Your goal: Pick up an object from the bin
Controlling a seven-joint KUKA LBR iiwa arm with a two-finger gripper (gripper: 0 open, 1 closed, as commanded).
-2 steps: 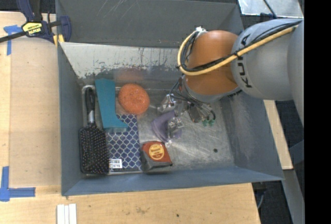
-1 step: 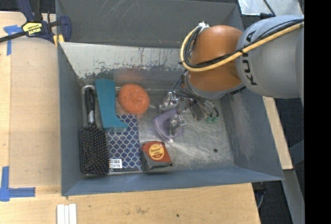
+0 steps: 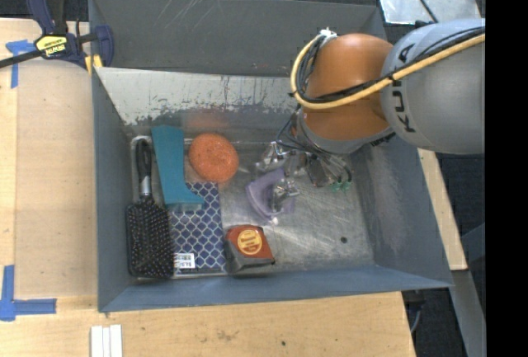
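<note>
Hovering mid grey metal bin point(image 3: 247, 285), gripper point(image 3: 280, 176) sits over a pale lilac, curved, smooth plastic pc point(image 3: 259, 197), just right of rough orange ball point(image 3: 213, 157), near squarish tape measure point(image 3: 249, 241); grip width: can't tell.

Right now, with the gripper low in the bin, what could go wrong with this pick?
1. The gripper is over a pale purple thing that looks low and flat; a grasp may slip off it.
2. The orange ball lies close beside and could be nudged and roll.
3. The tape measure is near; a sideways move may push it.
</note>
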